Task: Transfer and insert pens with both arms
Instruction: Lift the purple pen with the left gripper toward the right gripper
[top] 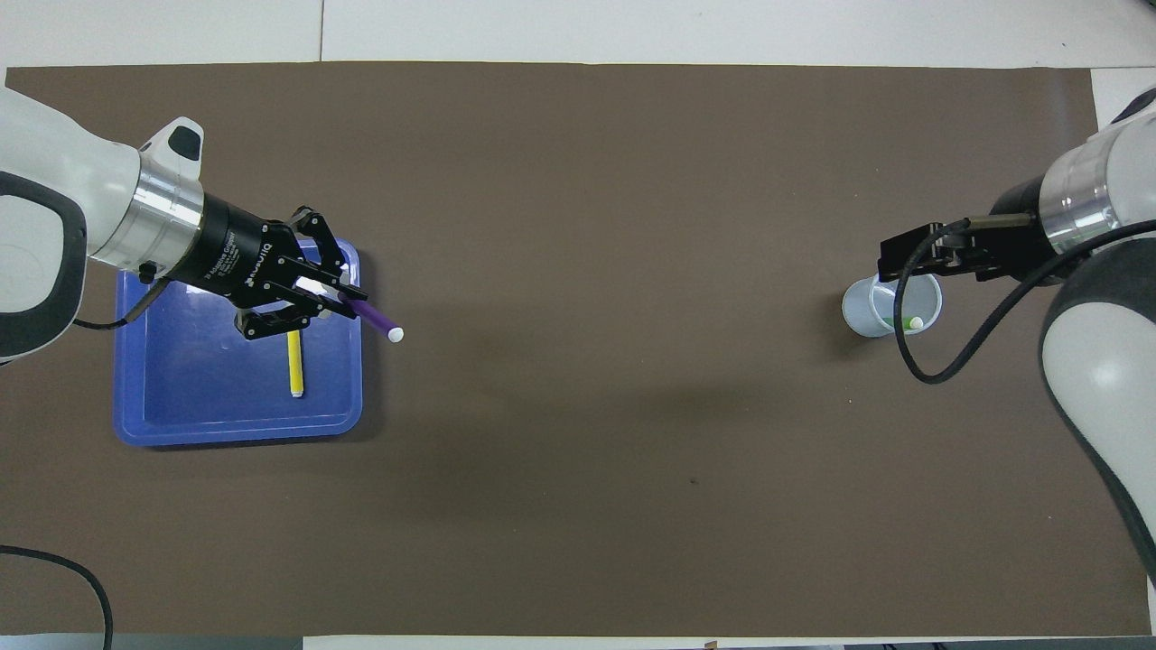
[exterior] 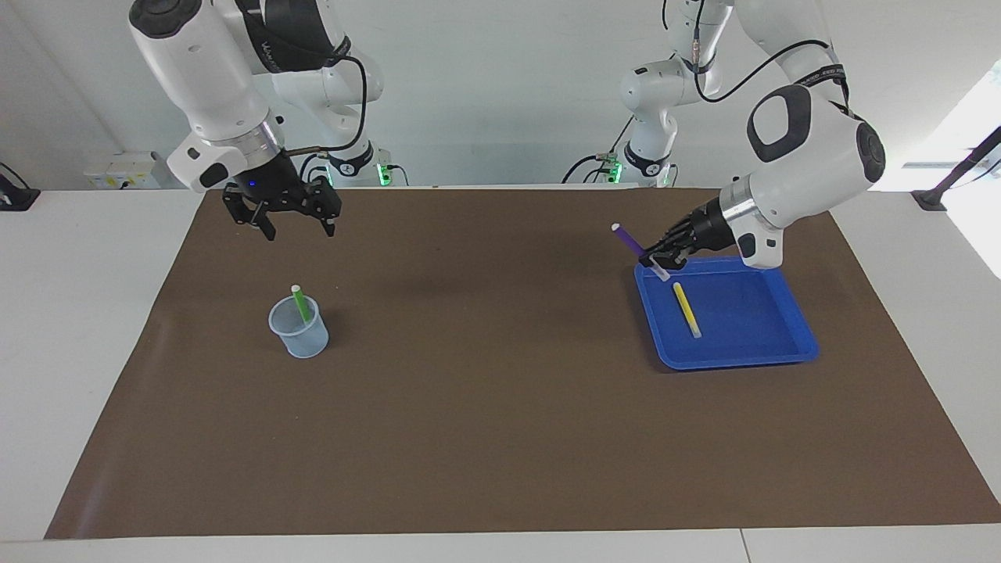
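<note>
Gripping slim purple pen [exterior: 628, 238]: left pincer [exterior: 661, 258].

A brown mat [exterior: 500, 407] covered most of a white table [exterior: 78, 352], leaving pale margins at every edge. A plain white wall [exterior: 500, 86] rose along the robots' edge, with a socket box [exterior: 125, 170] near one corner. Bright daylight spilled in by the other corner.
</note>
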